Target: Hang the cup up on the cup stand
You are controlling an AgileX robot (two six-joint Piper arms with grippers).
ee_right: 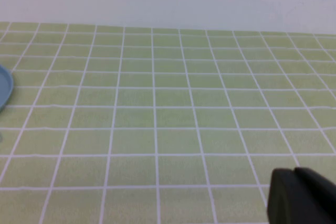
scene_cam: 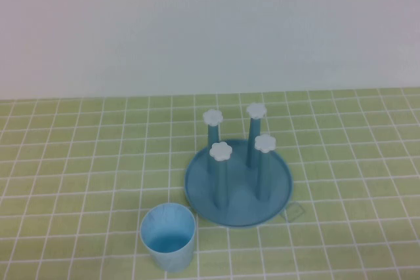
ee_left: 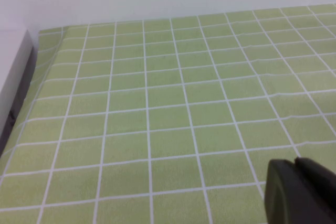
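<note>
The cup (scene_cam: 168, 237) stood upright near-left of the cup stand (scene_cam: 237, 185); left hand (ee_left: 299, 190) and right hand (ee_right: 300, 195) hovered over bare counter (scene_cam: 79, 162), fingers together.

1. Neither arm shows in the high view; both stay outside it.
2. The left pincer (ee_left: 300, 192) appears only in its own wrist view, as a dark tip at the picture's corner, closed and holding nothing, low over the worktop (ee_left: 157, 103).
3. The right pincer (ee_right: 300, 196) shows likewise in its wrist view, closed and holding nothing.
</note>
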